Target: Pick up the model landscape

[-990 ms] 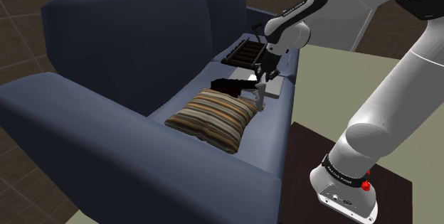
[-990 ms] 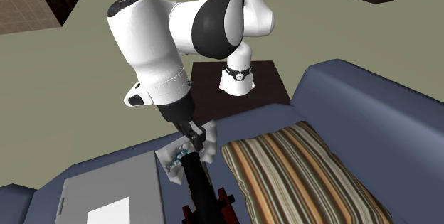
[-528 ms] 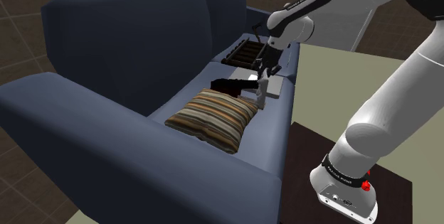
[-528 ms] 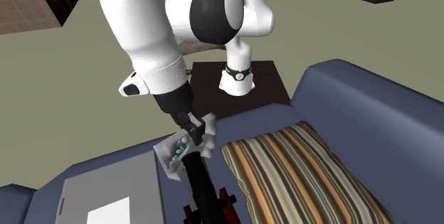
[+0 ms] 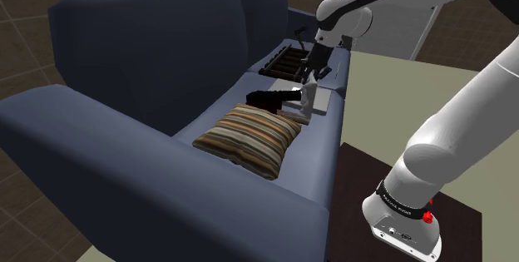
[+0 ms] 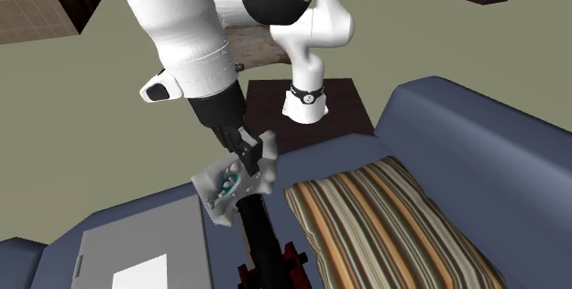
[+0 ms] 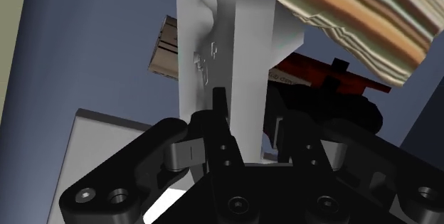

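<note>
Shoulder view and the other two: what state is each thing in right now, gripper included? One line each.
Black two-finger gripper: shut on the model landscape.
White-grey slab-shaped model landscape: clasped between the fingers, tilted.
Brown-striped cushion: lying flat on the dark blue sofa seat, untouched.
Flat grey box: lying flat on the seat beside the model.

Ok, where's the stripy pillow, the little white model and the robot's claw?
stripy pillow [image 5: 249,134]: shoulder view, middle of its top.
white model [image 7: 226,41]: wrist view, its pale flat side.
gripper [image 6: 249,161]: second exterior view, between the fingertips.
</note>
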You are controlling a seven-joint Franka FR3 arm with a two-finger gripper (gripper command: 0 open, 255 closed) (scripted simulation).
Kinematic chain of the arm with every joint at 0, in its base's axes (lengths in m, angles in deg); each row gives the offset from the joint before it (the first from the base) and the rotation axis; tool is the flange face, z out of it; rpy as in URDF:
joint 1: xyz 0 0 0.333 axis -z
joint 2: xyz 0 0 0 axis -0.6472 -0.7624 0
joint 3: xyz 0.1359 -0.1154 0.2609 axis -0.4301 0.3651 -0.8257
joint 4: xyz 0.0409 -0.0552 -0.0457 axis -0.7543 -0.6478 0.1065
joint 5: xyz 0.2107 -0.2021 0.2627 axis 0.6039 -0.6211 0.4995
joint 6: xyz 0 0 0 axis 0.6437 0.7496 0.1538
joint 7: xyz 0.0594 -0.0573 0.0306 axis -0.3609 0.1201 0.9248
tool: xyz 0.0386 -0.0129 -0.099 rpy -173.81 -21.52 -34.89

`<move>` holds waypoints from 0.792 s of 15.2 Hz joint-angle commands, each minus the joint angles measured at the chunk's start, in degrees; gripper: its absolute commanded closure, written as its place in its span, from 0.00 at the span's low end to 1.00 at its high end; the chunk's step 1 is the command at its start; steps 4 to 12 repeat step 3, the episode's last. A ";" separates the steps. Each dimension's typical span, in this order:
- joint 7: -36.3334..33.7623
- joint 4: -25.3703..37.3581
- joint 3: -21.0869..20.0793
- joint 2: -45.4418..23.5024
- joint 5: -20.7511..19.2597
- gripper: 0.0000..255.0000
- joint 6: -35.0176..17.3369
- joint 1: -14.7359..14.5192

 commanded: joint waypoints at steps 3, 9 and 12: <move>-0.66 1.01 -0.14 0.77 -0.45 1.00 1.60 0.05; -0.66 1.01 -0.14 0.77 -0.45 1.00 1.60 0.05; -0.66 1.01 -0.14 0.77 -0.45 1.00 1.60 0.05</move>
